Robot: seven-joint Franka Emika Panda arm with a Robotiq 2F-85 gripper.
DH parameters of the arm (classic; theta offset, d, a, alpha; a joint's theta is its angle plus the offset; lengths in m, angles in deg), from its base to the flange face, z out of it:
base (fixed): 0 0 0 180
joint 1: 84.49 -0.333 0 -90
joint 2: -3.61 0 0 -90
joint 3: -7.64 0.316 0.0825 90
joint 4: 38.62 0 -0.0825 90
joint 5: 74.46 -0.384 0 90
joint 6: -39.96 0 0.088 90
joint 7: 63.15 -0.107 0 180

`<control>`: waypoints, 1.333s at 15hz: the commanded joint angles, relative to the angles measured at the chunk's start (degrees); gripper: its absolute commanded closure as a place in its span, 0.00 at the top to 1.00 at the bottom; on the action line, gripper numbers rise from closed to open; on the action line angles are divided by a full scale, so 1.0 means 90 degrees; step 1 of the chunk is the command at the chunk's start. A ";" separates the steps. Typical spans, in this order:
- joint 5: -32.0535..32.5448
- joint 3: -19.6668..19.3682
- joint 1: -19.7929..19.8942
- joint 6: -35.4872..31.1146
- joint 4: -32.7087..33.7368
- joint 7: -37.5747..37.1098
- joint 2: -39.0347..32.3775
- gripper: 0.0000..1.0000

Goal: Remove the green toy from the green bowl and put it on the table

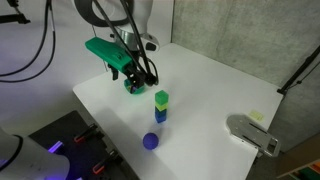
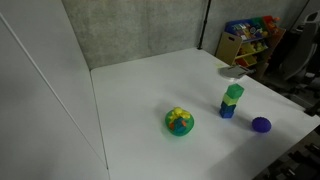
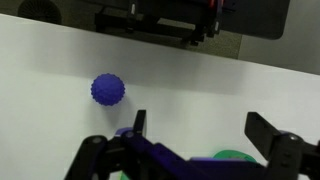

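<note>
The green bowl (image 2: 179,131) sits on the white table (image 2: 140,100) and holds small toys in green and yellow (image 2: 178,121). In an exterior view my gripper (image 1: 133,78) hangs high above the table. The arm does not show in the exterior view that looks into the bowl. In the wrist view the gripper (image 3: 200,125) is open and empty, with bare table between the fingers. Only the bowl's rim (image 3: 236,155) shows there, at the bottom edge behind the gripper body.
A green cube on a yellow cube on a blue cube (image 1: 161,105) (image 2: 232,100) stands near the bowl. A purple spiky ball (image 1: 150,141) (image 2: 261,125) (image 3: 108,89) lies beyond it. A grey-white device (image 1: 252,133) sits at the table's edge. Toy bins (image 2: 250,40) stand off the table.
</note>
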 commanded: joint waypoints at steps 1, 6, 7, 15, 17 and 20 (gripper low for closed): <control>-0.0378 0.0238 -0.0152 -0.0319 0.0526 -0.0263 -0.0650 1.00; -0.0887 0.0527 -0.0308 -0.0759 0.1210 -0.0337 -0.1646 1.00; -0.0924 0.0595 -0.0320 -0.0835 0.1346 -0.0372 -0.1850 1.00; -0.0894 0.1233 -0.0515 -0.1014 0.2741 -0.0822 -0.3618 1.00; -0.0869 0.1351 -0.0556 -0.0942 0.3137 -0.0939 -0.4043 1.00; -0.0852 0.1485 -0.0665 -0.0885 0.3755 -0.1349 -0.4695 1.00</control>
